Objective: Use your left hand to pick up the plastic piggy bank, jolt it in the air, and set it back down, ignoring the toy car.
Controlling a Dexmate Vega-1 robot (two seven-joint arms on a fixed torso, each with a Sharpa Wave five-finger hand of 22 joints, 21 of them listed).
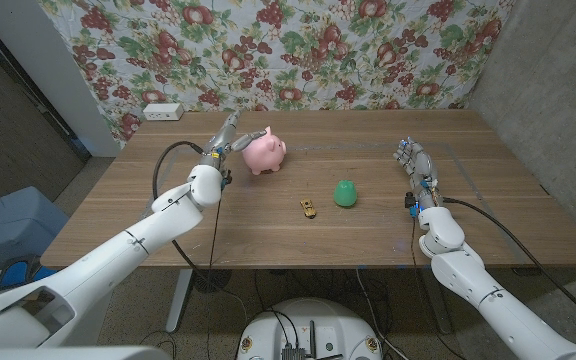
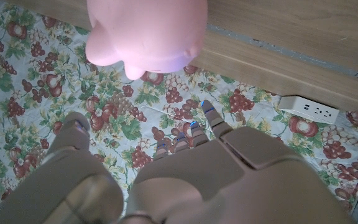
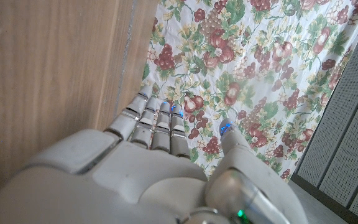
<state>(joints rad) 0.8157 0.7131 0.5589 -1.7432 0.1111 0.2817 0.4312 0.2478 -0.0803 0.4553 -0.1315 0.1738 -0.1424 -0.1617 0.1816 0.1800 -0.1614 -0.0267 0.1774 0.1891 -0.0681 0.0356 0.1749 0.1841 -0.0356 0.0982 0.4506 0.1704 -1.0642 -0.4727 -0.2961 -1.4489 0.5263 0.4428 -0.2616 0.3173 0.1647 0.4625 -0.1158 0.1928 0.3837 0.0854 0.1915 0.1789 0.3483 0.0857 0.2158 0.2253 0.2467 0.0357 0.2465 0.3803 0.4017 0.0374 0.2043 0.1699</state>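
The pink plastic piggy bank [image 1: 265, 154] stands on the wooden table [image 1: 298, 240], left of centre and toward the back. My left hand [image 1: 226, 138] is just left of it with its fingers apart, close beside the pig but holding nothing. In the left wrist view the pig [image 2: 148, 34] sits beyond my left hand's [image 2: 166, 168] spread fingers, apart from them. A small yellow toy car [image 1: 309, 208] lies near the table's middle, in front of the pig. My right hand [image 1: 415, 165] stands at the right side of the table, fingers extended, holding nothing.
A green rounded object [image 1: 345, 193] sits right of the toy car. A white power strip [image 1: 162, 112] lies at the back left corner, also in the left wrist view [image 2: 309, 109]. A floral cloth [image 1: 298, 50] hangs behind the table.
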